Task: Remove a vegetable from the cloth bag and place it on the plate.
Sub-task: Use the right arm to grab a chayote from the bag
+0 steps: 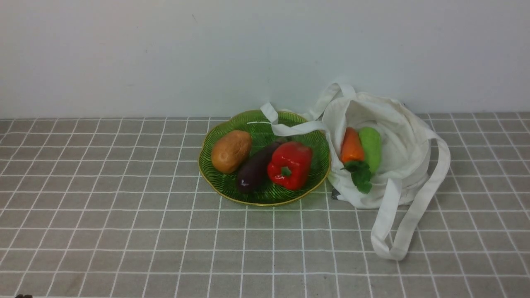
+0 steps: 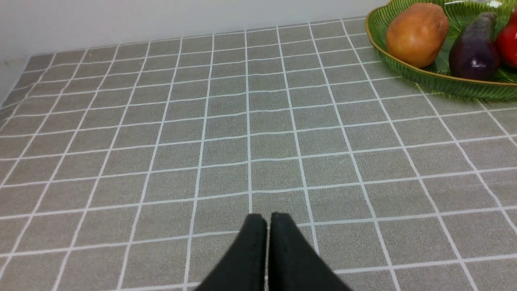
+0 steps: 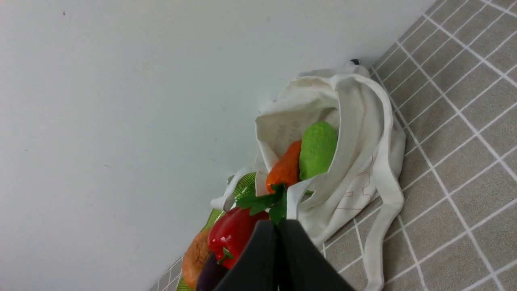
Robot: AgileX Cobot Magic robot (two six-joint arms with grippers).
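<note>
The white cloth bag (image 1: 397,165) lies open on the tiled table, right of the plate (image 1: 215,174). Inside it the light green vegetable (image 1: 370,148) rests beside an orange carrot (image 1: 352,145) with green leaves. The right wrist view shows the bag (image 3: 363,169), the vegetable (image 3: 318,150) and the carrot (image 3: 285,167). My right gripper (image 3: 278,223) is shut and empty, well short of the bag's mouth. My left gripper (image 2: 268,216) is shut and empty over bare tiles, far from the plate (image 2: 424,76). Neither arm appears in the front view.
On the plate lie a brown potato (image 1: 231,151), a dark eggplant (image 1: 254,169) and a red bell pepper (image 1: 290,164). One bag strap (image 1: 285,126) drapes over the plate's far rim. Another strap (image 1: 408,223) loops toward the table front. A white wall stands behind.
</note>
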